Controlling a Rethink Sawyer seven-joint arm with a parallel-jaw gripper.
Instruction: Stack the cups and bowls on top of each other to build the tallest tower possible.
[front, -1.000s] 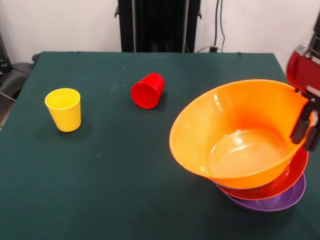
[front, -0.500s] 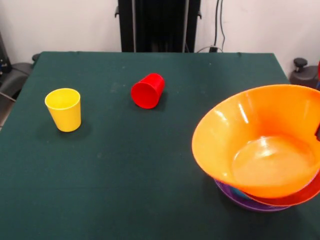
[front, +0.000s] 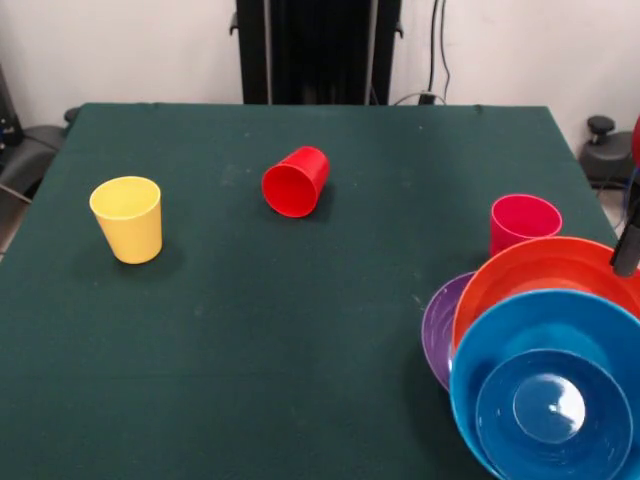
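A: What's on the tabletop (front: 250, 360)?

B: A dark green cloth covers it. At about nine o'clock stands a yellow cup (front: 127, 218), upright, mouth up. Toward eleven or twelve o'clock, well apart from it, a red cup (front: 295, 181) lies on its side with its open mouth facing the camera.

A: And the bowls?

B: They sit nested at about four to five o'clock, running off the lower right corner. The purple bowl (front: 437, 328) is lowest; only a sliver of its rim shows on the left. A red-orange bowl (front: 535, 268) sits in it, tilted toward the camera, and a big blue bowl (front: 490, 360) lies inside that. A smaller blue bowl (front: 545, 410) rests inside the big blue one.

A: Any other cup?

B: Yes, a pinkish-red cup (front: 523, 222) stands upright at three o'clock, just behind the red-orange rim. Whether it touches the bowl I cannot tell.

A: Where is the arm?

B: Only a dark piece of the gripper (front: 628, 245) shows at the right edge, at three o'clock, just beside the red-orange bowl's rim, with a bit of red above it. Whether the fingers are apart, together or gripping something, I cannot tell.
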